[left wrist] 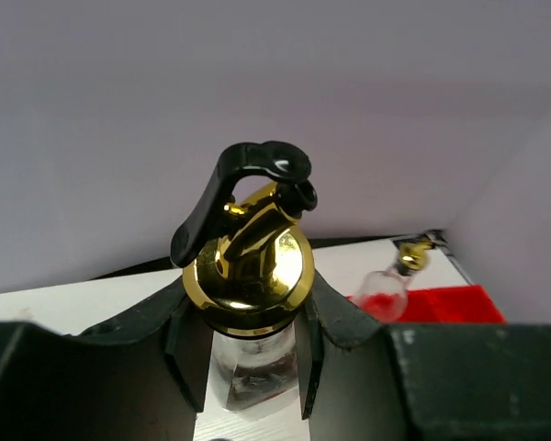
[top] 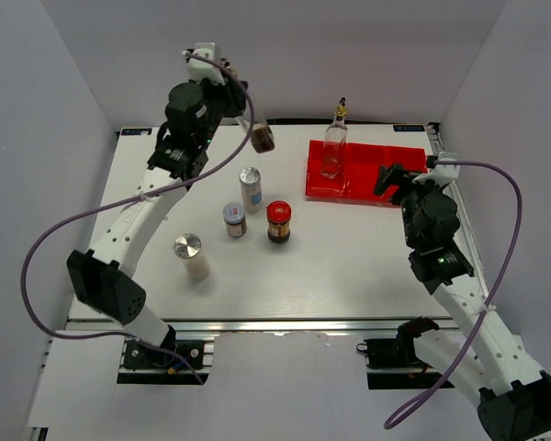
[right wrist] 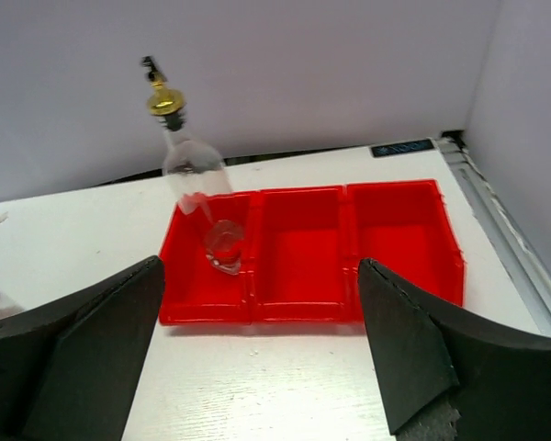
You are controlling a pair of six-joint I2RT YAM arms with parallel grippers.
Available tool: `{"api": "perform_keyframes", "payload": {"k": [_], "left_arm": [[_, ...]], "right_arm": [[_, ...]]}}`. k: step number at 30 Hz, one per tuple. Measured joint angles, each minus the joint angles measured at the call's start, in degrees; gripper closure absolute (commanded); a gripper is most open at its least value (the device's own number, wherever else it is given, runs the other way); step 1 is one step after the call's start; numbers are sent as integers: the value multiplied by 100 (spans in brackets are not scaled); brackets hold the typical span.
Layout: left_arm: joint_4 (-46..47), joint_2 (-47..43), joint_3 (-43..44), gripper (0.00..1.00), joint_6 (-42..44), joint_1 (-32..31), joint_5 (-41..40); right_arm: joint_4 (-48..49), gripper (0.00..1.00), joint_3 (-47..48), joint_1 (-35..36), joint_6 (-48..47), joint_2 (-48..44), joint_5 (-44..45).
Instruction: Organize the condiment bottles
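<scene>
Pale walls close in a white table (top: 349, 266), and the red tray (top: 411, 163) lies at its back right, three compartments in a row. My right gripper (top: 390, 179) hangs at the tray's near edge with its fingers spread wide and nothing between them; its wrist view shows the tray's middle compartment through the gap. My left gripper (top: 245, 112) is well to the tray's left, up by the back wall, clenched around the neck of a glass bottle (top: 263, 138) just under its gold pourer (left wrist: 248, 266). That bottle is tilted, and its base is well clear of the table. The other glass bottle (top: 333, 152) stands in the tray's left compartment. Left of the tray and apart from it stands a silver-capped shaker (top: 250, 188); the second shaker (top: 192, 255) is farthest from the tray. The red-lidded dark jar (top: 278, 221) and the silver-lidded jar (top: 234, 220) sit side by side just nearer me than the first shaker, the red-lidded one on the tray's side
</scene>
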Motion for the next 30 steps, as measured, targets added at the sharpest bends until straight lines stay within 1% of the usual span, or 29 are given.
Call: {"api": "perform_keyframes", "payload": {"k": [5,11,18,22,30], "left_arm": [[-229,914,1012,100,17,-579,-7],[-332,1869,1749,100,227,-1193,-428],[-267,2669,1923,100,295,-1661,-874],[22,3042,1969,100,249,-1690,-955],[468,3322,2076,100,190,-1746,-1239]], "right_arm": [[-317,11,-76,-57,319,-321,647],[-763,11,-400,-131,826,-861,1305],[-970,11,-667,-162,994,-1333,1602],[-1019,11,-743,-173,977,-1447,1591],[-1058,11,-918,-175,949,-1486,1545]]}}
